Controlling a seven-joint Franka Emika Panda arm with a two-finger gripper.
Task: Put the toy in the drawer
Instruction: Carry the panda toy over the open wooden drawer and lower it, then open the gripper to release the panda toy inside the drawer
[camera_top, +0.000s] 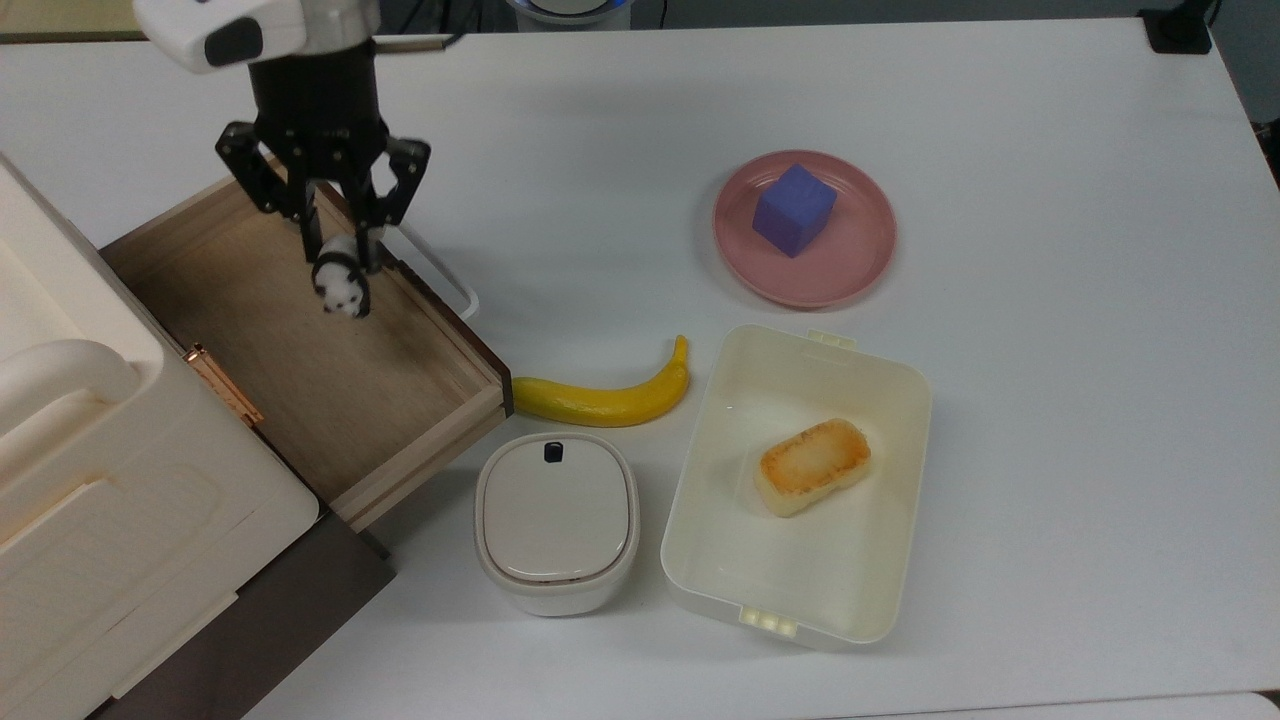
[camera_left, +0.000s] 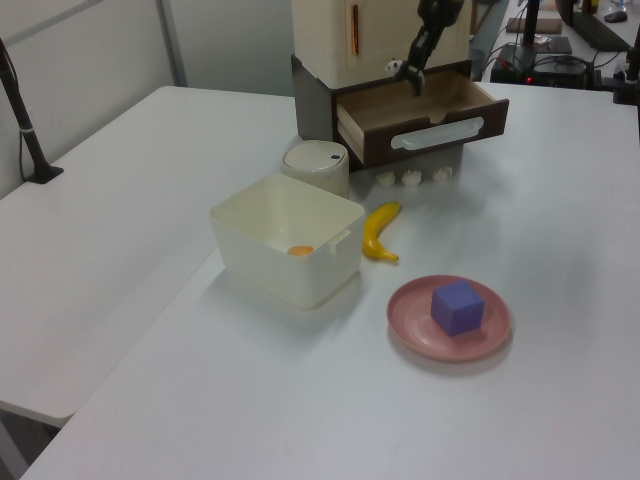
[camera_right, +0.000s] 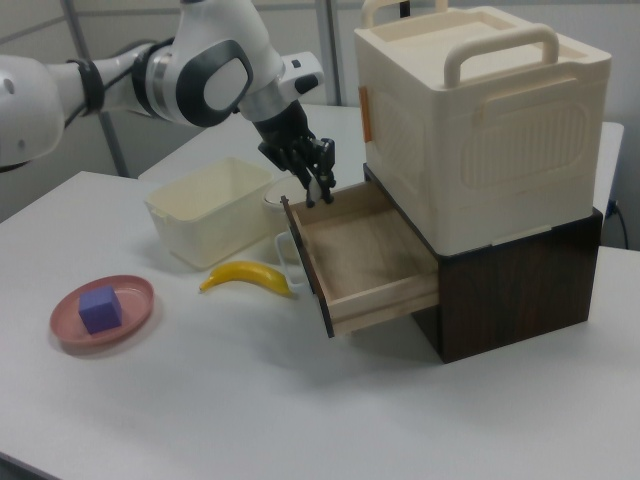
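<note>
Drawer (camera_top: 330, 400) pulled out from under box (camera_top: 90, 520) — pincer (camera_top: 338, 250) over it, toy (camera_top: 341, 285) held above drawer floor. Top view: banana (camera_top: 605, 395) right of drawer front; cube (camera_top: 794, 209) on plate (camera_top: 860, 262); bread (camera_top: 812, 466) in tray (camera_top: 880, 420).

yellow banana (camera_top: 605, 396) between open drawer and cream tray (camera_top: 880, 400); purple cube (camera_top: 794, 209) on pink plate (camera_top: 860, 270)

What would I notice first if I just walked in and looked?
Probably the gripper dangling a little panda toy over the open wooden drawer. Next, the yellow banana beside the drawer, and the blue-purple cube on a pink plate.
</note>
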